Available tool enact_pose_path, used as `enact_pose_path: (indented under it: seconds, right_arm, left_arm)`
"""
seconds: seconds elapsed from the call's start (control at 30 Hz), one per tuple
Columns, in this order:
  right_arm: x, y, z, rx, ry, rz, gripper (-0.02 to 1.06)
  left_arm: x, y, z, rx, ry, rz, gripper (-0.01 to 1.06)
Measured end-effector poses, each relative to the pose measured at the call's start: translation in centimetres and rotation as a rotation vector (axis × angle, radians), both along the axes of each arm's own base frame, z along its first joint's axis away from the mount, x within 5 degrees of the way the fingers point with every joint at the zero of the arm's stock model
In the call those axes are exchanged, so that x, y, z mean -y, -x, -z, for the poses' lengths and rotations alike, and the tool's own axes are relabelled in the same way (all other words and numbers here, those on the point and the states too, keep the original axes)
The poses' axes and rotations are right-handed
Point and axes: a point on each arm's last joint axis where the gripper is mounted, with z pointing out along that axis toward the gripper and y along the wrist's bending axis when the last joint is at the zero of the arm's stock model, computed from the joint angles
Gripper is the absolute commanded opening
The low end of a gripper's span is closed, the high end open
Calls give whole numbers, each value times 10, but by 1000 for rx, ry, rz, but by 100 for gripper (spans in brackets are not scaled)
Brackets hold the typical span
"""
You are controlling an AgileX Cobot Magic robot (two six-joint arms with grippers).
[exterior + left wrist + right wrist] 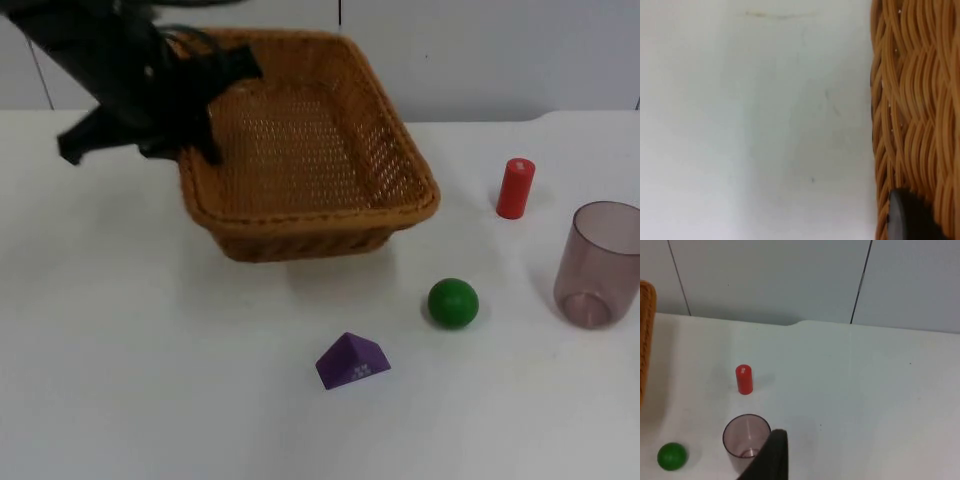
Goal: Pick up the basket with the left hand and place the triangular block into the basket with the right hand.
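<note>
We see the left gripper (195, 130) with its fingers pinching the basket's (310, 150) left rim, the basket tilted off the counter (150, 350). Purple triangular block (352, 361) lies on the counter before the basket, near a green ball (453, 302).

The woven tan basket (300, 150) tilts above the table, its left rim raised. The purple triangular block (352, 361) lies flat on the table, well apart in front.
</note>
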Motion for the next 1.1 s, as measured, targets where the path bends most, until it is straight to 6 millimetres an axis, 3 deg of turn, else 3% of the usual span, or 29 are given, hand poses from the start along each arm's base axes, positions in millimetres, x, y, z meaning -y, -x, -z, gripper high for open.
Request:
enact_pose_path:
  seconds: [0.1,0.13,0.3,0.33,0.43,0.5,0.57,0.73,0.87,0.97,1.07,1.1]
  right_arm:
    - [0,0,0,-6,-2,0,98]
    - [0,0,0,-6,-2,0,98]
    - [-2,0,1,-9,0,-20,98]
    - [-2,0,1,-9,0,-20,98]
    - [-10,1,2,-28,-22,-113,98]
    - [-16,-1,3,-43,-47,-178,98]
    - [-17,-2,4,-57,-44,-193,98]
    - [-35,-33,24,-218,-61,-389,98]
    - [-62,-75,51,-339,-28,-627,98]
    - [-74,-89,65,-374,3,-697,98]
    - [-111,-120,102,-426,127,-857,98]
    - [-111,-120,102,-426,127,-857,98]
  left_arm:
    - [-16,25,-18,6,-13,20,0]
    - [-16,25,-18,6,-13,20,0]
    - [-59,81,-34,-11,-14,37,0]
    - [-59,81,-34,-11,-14,37,0]
    - [-89,118,-43,6,41,-18,0]
    - [-98,128,-47,25,56,-32,0]
    - [-103,132,-52,43,53,-32,0]
    - [-104,137,-60,64,95,-37,0]
    - [-102,138,-60,56,117,-35,0]
    - [-102,138,-60,56,119,-36,0]
    - [-103,137,-60,68,114,-44,0]
    - [-103,137,-60,68,114,-44,0]
